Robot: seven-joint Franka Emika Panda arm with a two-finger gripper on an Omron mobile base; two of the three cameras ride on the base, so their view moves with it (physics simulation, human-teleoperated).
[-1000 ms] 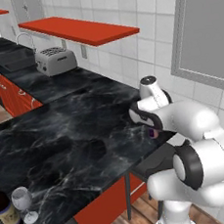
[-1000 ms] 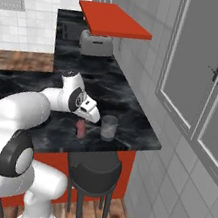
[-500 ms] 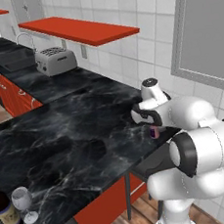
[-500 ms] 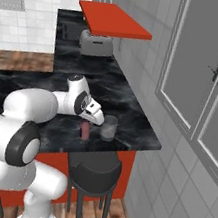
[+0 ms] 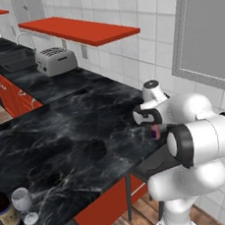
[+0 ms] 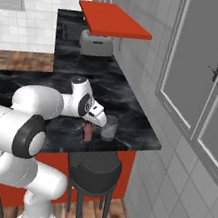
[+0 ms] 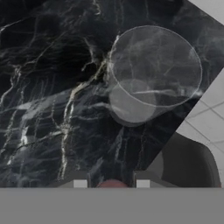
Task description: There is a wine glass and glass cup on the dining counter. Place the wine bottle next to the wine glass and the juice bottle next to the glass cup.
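The gripper (image 6: 88,126) clamps the small juice bottle (image 6: 87,132) near its top, just beside the glass cup (image 6: 109,128) on the dining counter (image 6: 130,117) (light, smooth, probably slippery).

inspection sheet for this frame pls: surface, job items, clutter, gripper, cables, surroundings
Surface: dining counter, black veined marble over red fronts.
Job's things: juice bottle upright in the gripper's grasp, close beside the glass cup near the counter's edge; whether its base touches the top cannot be told. Wine bottle stands next to the wine glass at the near left of the counter.
Clutter: toaster on the rear counter.
Grippers: gripper shut on the juice bottle.
Cables: nothing seen.
Surroundings: red shelf, tiled wall, black stool below the counter's edge.
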